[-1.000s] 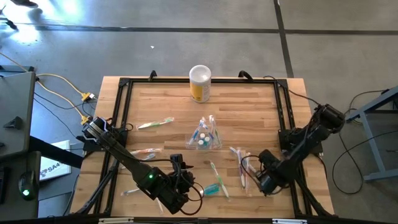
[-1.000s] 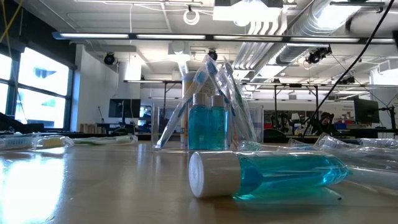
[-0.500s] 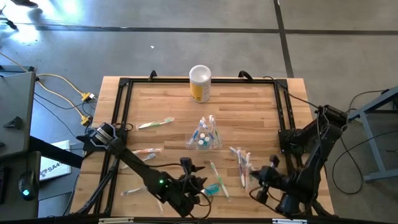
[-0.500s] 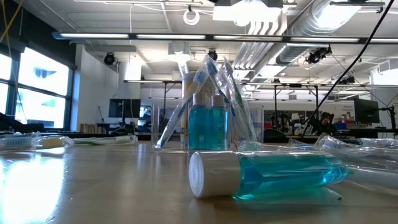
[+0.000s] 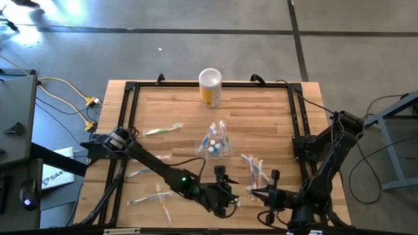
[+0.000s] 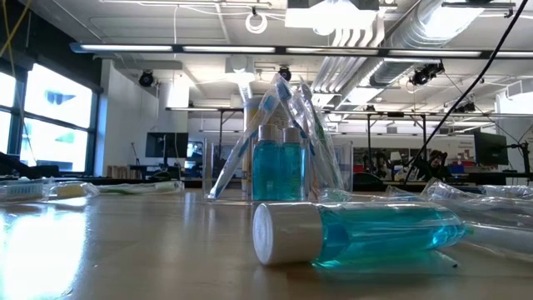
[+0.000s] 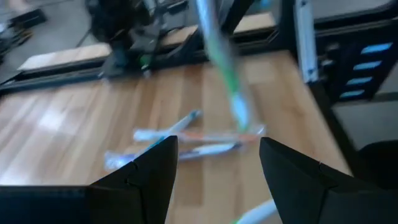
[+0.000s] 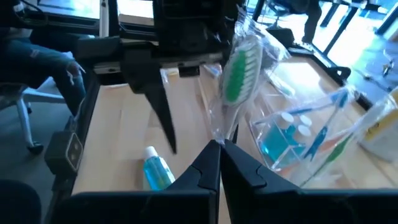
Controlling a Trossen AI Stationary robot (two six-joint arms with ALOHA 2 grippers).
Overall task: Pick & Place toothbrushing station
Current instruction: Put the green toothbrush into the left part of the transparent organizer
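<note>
Right claw (image 8: pixel 219 149): fingers pressed together, pinching the clear wrapper of a green-bristled toothbrush (image 8: pixel 237 73) that stands up from the tips, lifted off the bench.
Right claw, place: at the near edge of the bench (image 5: pixel 261 111), in the high view (image 5: pixel 256 192) pointing toward the left arm.
Left claw (image 7: pixel 217 163): fingers about half open, nothing between them; it hangs over the wood with a blurred wrapped toothbrush (image 7: pixel 224 62) just ahead of the tips.
Left claw, place: in the high view (image 5: pixel 230 201) it sits close beside the right claw, the two almost meeting.
Teal tube (image 8: pixel 157 171): lying on the wood with its white cap showing, just in front of the right claw and under the left arm; in the low view it fills the foreground (image 6: pixel 366 235).
Toothbrushing station (image 5: pixel 215 141): upright beyond both claws at mid-bench, clear holder with teal tubes and brushes leaning in it, touched by neither claw.
Loose brushes (image 5: pixel 163 129): scattered on both sides of the left arm, some near the claws.
Yellow canister (image 5: pixel 210 87): farthest out, at the bench's far edge.
Writing: a white sheet on the floor (image 5: pixel 53 176) carries letters too small to read; no label legible on the tubes.
Change: half a second back the left claw was farther from the right one; it has swung across the near edge, and the right claw has slid inward to meet it. The low view is unchanged.
Hard to see: the left wrist view is motion-blurred; a seated person (image 8: pixel 37 62) beyond the bench is cut off by the frame.
</note>
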